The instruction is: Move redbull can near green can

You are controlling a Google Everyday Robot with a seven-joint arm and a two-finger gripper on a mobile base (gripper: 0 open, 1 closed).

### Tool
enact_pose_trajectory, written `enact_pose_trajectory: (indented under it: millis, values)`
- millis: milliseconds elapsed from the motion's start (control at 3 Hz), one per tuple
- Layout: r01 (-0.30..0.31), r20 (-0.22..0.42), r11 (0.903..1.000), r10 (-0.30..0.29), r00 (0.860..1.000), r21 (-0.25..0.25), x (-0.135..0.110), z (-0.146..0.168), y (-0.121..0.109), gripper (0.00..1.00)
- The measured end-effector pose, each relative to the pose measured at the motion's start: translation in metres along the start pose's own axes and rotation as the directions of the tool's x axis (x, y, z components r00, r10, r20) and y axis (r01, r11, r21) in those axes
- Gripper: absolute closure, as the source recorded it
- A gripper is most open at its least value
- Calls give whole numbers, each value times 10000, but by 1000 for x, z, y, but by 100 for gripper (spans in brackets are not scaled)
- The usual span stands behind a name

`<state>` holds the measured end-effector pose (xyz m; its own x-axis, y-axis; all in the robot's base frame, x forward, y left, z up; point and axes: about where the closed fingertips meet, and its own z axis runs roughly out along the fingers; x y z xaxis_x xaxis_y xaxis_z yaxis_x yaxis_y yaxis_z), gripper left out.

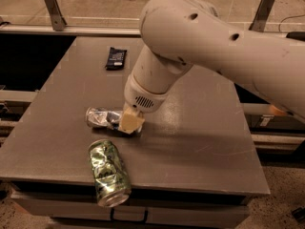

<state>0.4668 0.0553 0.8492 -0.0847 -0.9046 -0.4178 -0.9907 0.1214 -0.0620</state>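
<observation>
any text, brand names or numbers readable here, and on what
No text can be read.
redbull can, lying with its right end at the gripper: print too blurred to read.
green can: mottled pattern only, no legible words.
black packet: pale markings, too small to read.

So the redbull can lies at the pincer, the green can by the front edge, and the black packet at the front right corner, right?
No. The camera view shows the black packet at the far left of the table, not the front right corner. The redbull can does lie at the pincer, the green can by the front edge.
</observation>
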Motion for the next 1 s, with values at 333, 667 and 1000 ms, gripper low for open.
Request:
enact_pose_trajectory:
  millis: [333,667,1000]
  values:
    - [139,-146,9997,-142,9998,-209,4,2,7,58]
    - [247,-302,9993,-256,9992,-296,9,1,9,36]
    - [372,-438,9987,-387,9983,-355,11,0,9,12]
